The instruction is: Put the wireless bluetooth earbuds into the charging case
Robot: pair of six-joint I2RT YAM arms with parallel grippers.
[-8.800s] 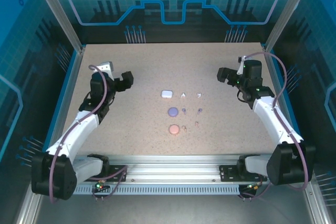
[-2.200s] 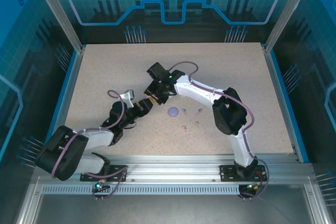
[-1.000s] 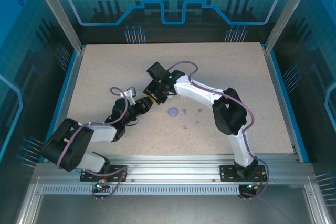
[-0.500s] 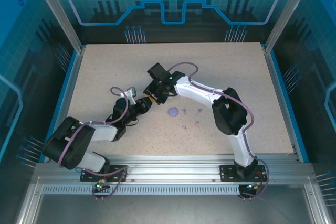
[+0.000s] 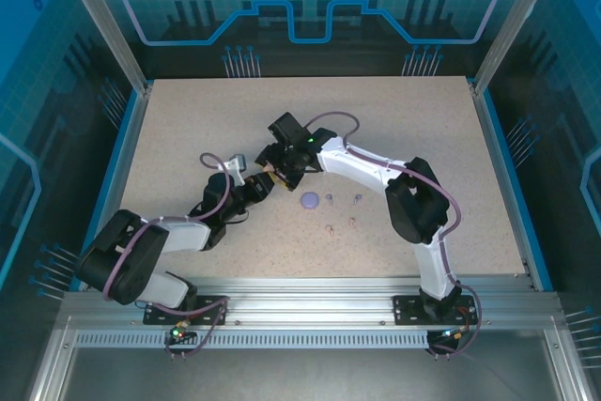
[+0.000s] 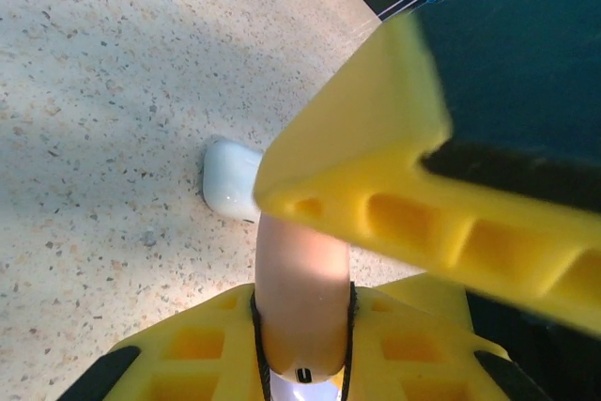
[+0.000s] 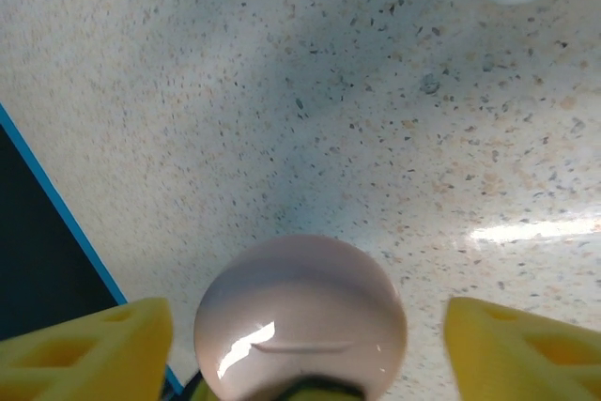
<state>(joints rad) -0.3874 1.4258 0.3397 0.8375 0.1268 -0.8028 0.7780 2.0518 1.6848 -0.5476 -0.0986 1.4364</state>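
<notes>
- The far strip of the table (image 5: 376,110) lies bare from wall to wall — open passage there, and down the right edge too.
- The right arm (image 5: 362,164) slants from the near right to the centre, barring the middle.
- The left arm (image 5: 178,232) lies low across the near left.
- Left of centre, the left gripper (image 6: 310,269) clamps a pink case (image 7: 300,316) between the spread fingers of the right gripper (image 5: 274,174) — a gap either side.
- A white case (image 6: 230,180) lies just beyond.
- A purple case (image 5: 310,200) and tiny earbuds (image 5: 331,229) dot the table beside the right arm.
</notes>
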